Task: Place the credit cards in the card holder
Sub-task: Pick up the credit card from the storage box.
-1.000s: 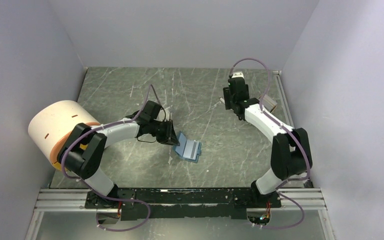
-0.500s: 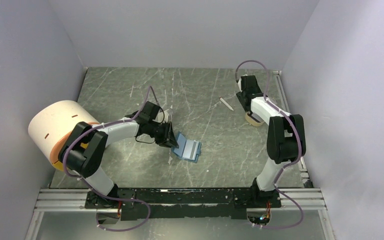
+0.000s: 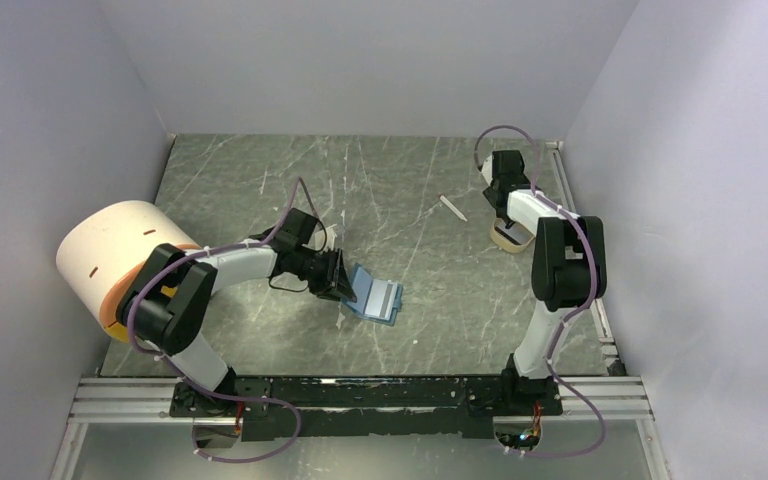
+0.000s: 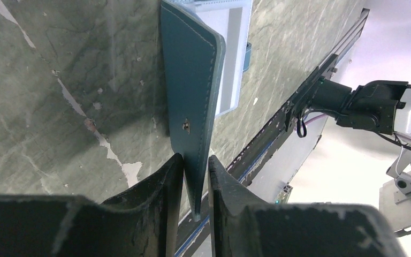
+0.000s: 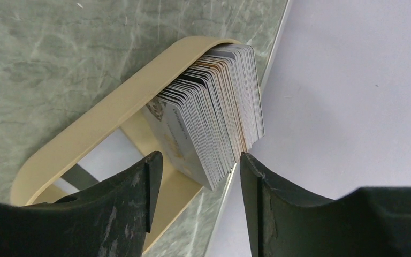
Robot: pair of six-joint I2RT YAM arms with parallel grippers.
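Observation:
The teal-blue card holder (image 3: 378, 298) lies open on the table's middle, pale blue slots up. My left gripper (image 3: 336, 276) is shut on its left flap; in the left wrist view the teal flap (image 4: 191, 80) stands on edge between my closed fingers (image 4: 195, 170), with the pale slots (image 4: 231, 59) beyond. The credit cards (image 5: 214, 120) stand as a packed stack of pale cards in a tan tray (image 5: 93, 126). My right gripper (image 5: 195, 160) is open just short of the stack, jaws on either side of its near end. From the top it (image 3: 501, 212) hovers over the tray (image 3: 509, 239).
A thin white stick (image 3: 452, 207) lies left of the tray. A big white roll on an orange base (image 3: 115, 255) stands by the left wall. Grey walls close in three sides; a metal rail (image 3: 380, 395) runs along the front.
My right arm has swung from the back middle to the right and lowered its open gripper over the tan tray. My left gripper still holds the card holder's flap, barely shifted.

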